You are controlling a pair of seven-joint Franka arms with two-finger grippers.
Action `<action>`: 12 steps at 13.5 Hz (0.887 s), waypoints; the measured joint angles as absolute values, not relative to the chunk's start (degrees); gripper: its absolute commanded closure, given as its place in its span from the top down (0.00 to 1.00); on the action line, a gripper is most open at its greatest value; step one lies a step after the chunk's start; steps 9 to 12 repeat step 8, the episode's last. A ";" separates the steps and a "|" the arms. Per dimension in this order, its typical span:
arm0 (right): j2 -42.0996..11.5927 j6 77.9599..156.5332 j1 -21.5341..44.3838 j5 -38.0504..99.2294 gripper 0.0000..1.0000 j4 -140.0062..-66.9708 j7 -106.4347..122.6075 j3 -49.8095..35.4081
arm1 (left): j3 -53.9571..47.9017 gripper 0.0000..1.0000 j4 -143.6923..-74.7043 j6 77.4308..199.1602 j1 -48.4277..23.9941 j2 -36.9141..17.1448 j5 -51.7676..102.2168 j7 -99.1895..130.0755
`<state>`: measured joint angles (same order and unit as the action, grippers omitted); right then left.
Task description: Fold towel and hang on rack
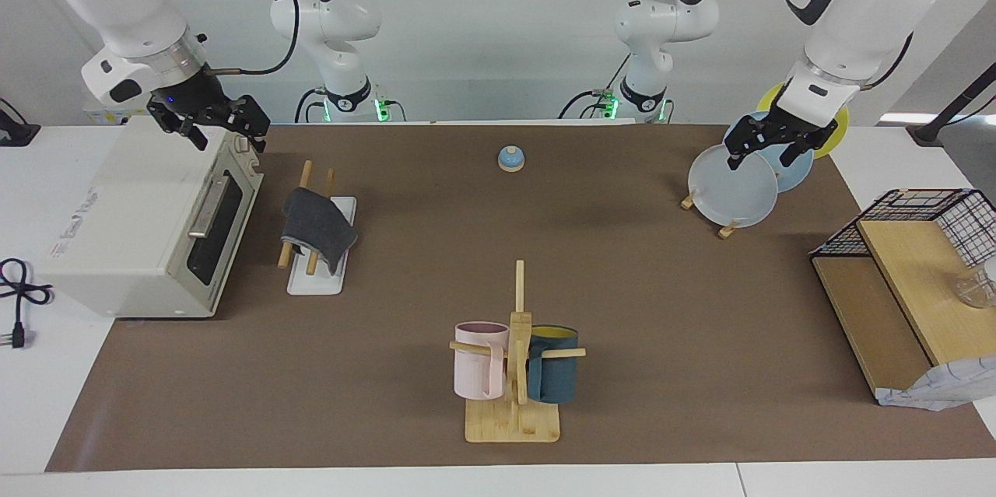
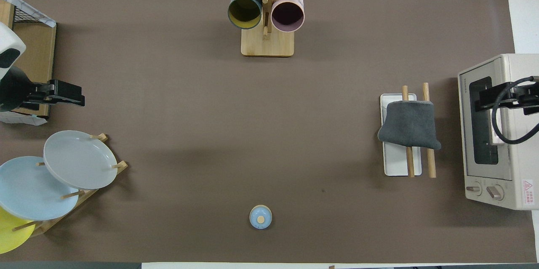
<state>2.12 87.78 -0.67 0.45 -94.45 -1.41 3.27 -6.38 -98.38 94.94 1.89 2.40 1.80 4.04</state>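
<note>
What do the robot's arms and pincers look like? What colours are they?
Both arms are chunky, rounded white tubes with black rings and patches at the joints, and black cables loop along them. A green light glows at each base. The left pincer and the right pincer are black and blocky, each with two short fingers, sitting under a silvery ring at the wrist.

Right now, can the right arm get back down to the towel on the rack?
Probably yes: the right gripper hangs over the toaster oven, beside the rack, and nothing stands between it and the towel.
</note>
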 measured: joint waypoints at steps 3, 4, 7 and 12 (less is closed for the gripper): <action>2.09 87.89 -0.66 0.24 1.00 -94.48 -1.41 3.38 | -6.38 1.00 -98.38 94.93 1.89 2.40 1.80 4.04; 2.08 87.89 -0.61 0.23 1.00 -94.55 -1.41 3.38 | -6.38 1.00 -98.38 94.93 1.89 2.40 1.80 4.04; 2.08 87.89 -0.33 0.23 1.00 -94.68 -1.41 3.36 | -6.38 1.00 -98.38 94.93 1.89 2.40 1.80 4.04; 2.08 87.89 -0.31 0.23 1.00 -94.68 -1.41 3.34 | -6.38 1.00 -98.38 94.93 1.89 2.40 1.80 4.04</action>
